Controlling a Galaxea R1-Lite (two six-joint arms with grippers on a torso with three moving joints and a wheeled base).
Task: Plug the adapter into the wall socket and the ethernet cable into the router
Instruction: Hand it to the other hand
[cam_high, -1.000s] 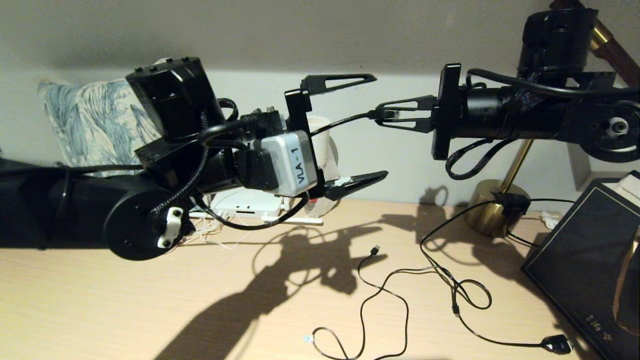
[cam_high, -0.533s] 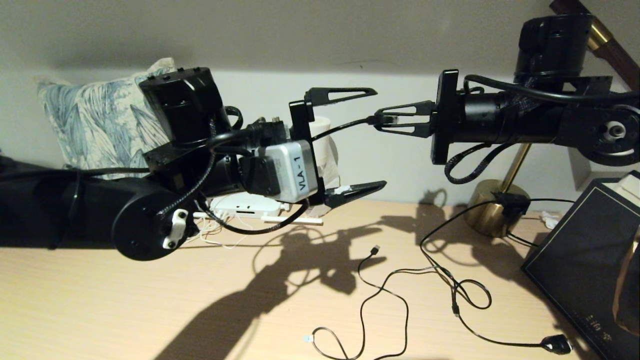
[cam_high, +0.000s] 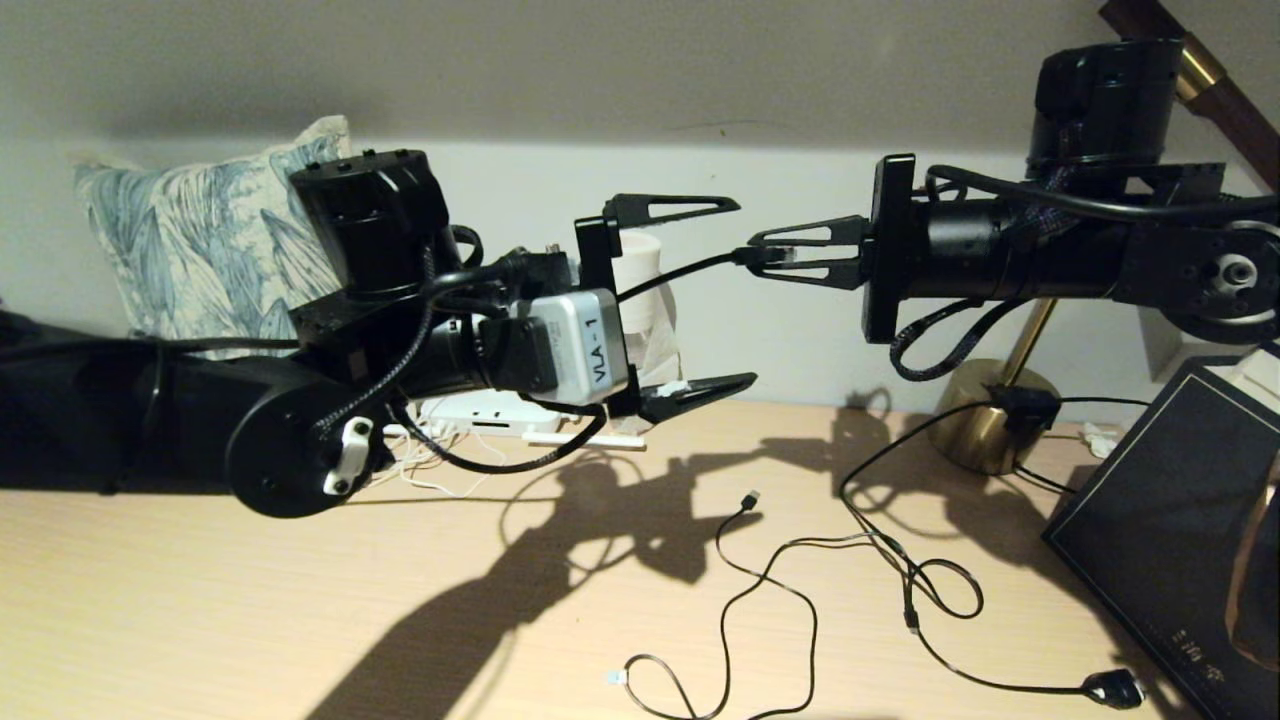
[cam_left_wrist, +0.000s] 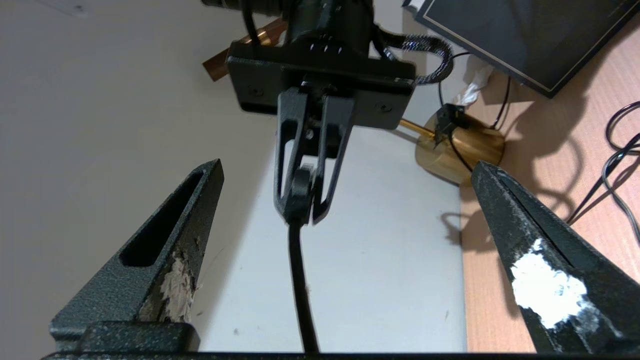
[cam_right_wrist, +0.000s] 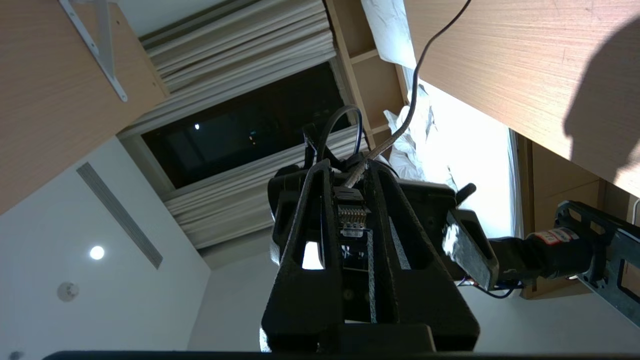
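My right gripper (cam_high: 756, 255) hangs in the air above the table, shut on the clear clip plug of the ethernet cable (cam_high: 680, 272). In the right wrist view the plug (cam_right_wrist: 351, 216) sits between the shut fingers (cam_right_wrist: 305, 235). The black cable runs back between the fingers of my left gripper (cam_high: 746, 290), which faces the right one and is open, touching nothing. In the left wrist view the cable (cam_left_wrist: 300, 285) passes midway between the spread fingers (cam_left_wrist: 175, 235). The white router (cam_high: 490, 408) lies on the table behind the left arm. Adapter and wall socket are out of view.
A brass lamp base (cam_high: 985, 415) stands at the back right, beside a dark flat box (cam_high: 1170, 500). A thin black cable (cam_high: 800, 590) with a black plug (cam_high: 1110, 688) sprawls over the wooden table (cam_high: 200, 600). A patterned pillow (cam_high: 190, 240) leans at the back left.
Both grippers have sunk a little lower. The left one has also drawn slightly back to the left. The right gripper still holds the plug and the left stays open.
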